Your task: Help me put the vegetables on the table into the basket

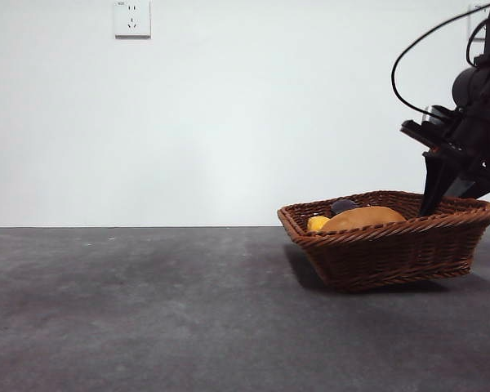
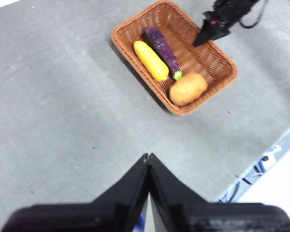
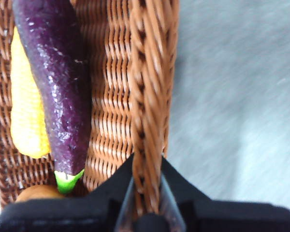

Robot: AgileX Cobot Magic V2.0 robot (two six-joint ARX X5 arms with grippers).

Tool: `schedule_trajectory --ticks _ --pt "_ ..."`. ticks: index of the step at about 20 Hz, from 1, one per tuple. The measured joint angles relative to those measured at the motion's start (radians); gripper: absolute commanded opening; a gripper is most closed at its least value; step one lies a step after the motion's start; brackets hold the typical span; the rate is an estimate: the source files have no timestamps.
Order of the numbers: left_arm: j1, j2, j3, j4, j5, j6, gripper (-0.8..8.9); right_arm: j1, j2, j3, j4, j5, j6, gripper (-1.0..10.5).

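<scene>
All three vegetables lay in the basket (image 2: 210, 63) — my right gripper (image 3: 147, 186) clamped its rim, so next I'd judged: let go.

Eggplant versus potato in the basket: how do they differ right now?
The eggplant is slim, long and dark purple with a green stem end; the potato is plump, rounded and tan-brown. The eggplant lies beside the yellow vegetable; the potato sits past its stem end. Both rest inside the basket.
</scene>
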Motion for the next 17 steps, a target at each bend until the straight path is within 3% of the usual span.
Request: schedule_trajectory --ticks 9,12,17 --pt "-0.009 -0.23 -0.288 -0.003 0.006 -0.001 -0.03 -0.023 0.116 0.058 -0.013 -0.023 -0.047 0.2" --pt "-0.009 -0.269 -0.288 -0.002 0.006 -0.01 -0.03 -0.015 0.117 0.063 -0.011 0.032 -0.066 5.3" --pt "-0.009 -0.319 -0.288 -0.002 0.005 -0.012 -0.03 -0.017 0.013 0.063 -0.019 0.211 -0.074 5.3"
